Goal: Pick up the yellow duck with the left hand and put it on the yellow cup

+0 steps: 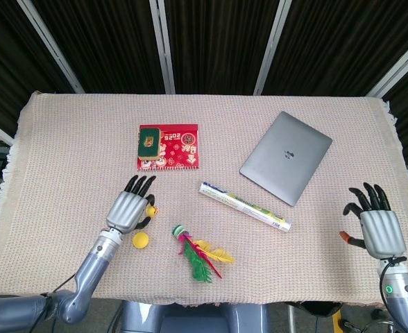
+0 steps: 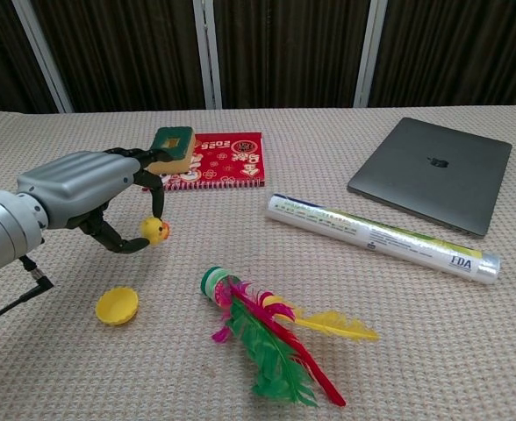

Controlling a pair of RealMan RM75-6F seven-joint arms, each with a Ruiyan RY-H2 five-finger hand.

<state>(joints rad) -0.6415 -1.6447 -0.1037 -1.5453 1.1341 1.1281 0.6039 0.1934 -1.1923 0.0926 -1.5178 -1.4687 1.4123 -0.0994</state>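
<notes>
A small yellow duck (image 2: 155, 231) (image 1: 150, 210) is pinched between the thumb and a finger of my left hand (image 2: 89, 195) (image 1: 130, 211), lifted above the cloth. The yellow cup (image 2: 118, 306) (image 1: 141, 240) lies on the table below the hand, a little nearer the front edge, just clear of the hand in the head view. My right hand (image 1: 375, 225) hovers at the table's right edge with its fingers spread and nothing in them; the chest view does not show it.
A green and pink feather shuttlecock (image 2: 267, 338) lies right of the cup. A clear-wrapped roll (image 2: 381, 237) lies mid-table, a grey laptop (image 2: 433, 173) at the back right. A red booklet (image 2: 214, 160) with a green-yellow sponge (image 2: 171, 148) is behind my left hand.
</notes>
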